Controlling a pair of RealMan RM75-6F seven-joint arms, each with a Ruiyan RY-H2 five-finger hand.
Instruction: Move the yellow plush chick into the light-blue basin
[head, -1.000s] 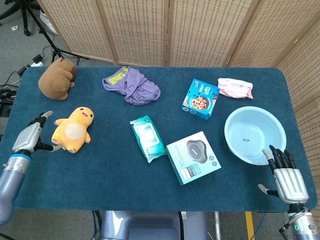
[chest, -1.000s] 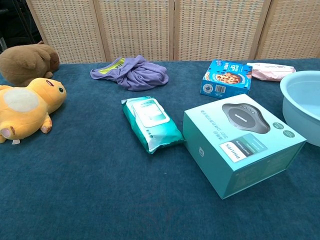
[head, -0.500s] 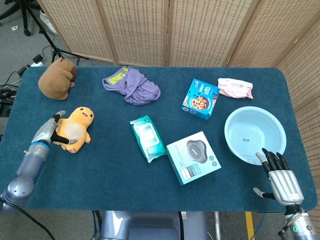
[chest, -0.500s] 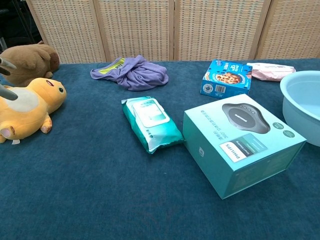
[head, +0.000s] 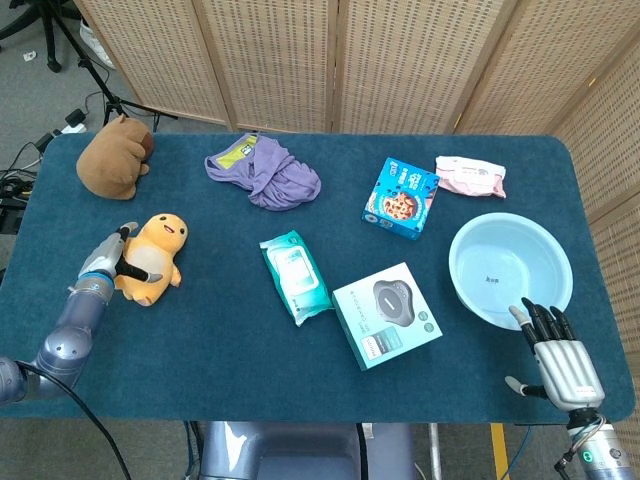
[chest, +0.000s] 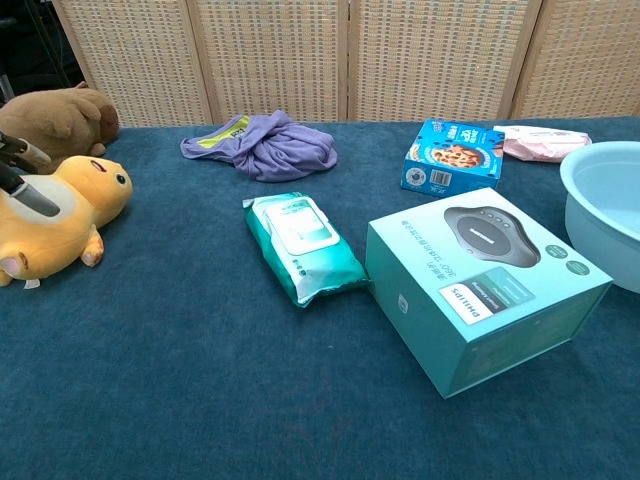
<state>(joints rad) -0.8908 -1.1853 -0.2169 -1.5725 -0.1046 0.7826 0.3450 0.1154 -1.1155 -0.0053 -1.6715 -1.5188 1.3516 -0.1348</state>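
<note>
The yellow plush chick (head: 152, 256) lies on its back at the left side of the blue table, head pointing away from me; it also shows in the chest view (chest: 60, 215). My left hand (head: 108, 258) is at the chick's right flank, its fingers (chest: 28, 192) spread and lying across the white belly, with the chick still resting on the table. The light-blue basin (head: 510, 268) stands empty at the far right, cut off by the chest view's edge (chest: 603, 190). My right hand (head: 560, 362) hovers just in front of the basin, fingers apart, holding nothing.
A brown plush (head: 113, 157) sits behind the chick. Between chick and basin lie a purple cloth (head: 266, 171), a teal wipes pack (head: 295, 277), a teal Philips box (head: 387, 315), a blue cookie box (head: 400, 197) and a pink pack (head: 470, 176).
My left hand has moved right from beside the chick until its fingers lie on the belly. The right hand has drifted slightly toward me. The chick has not moved.
</note>
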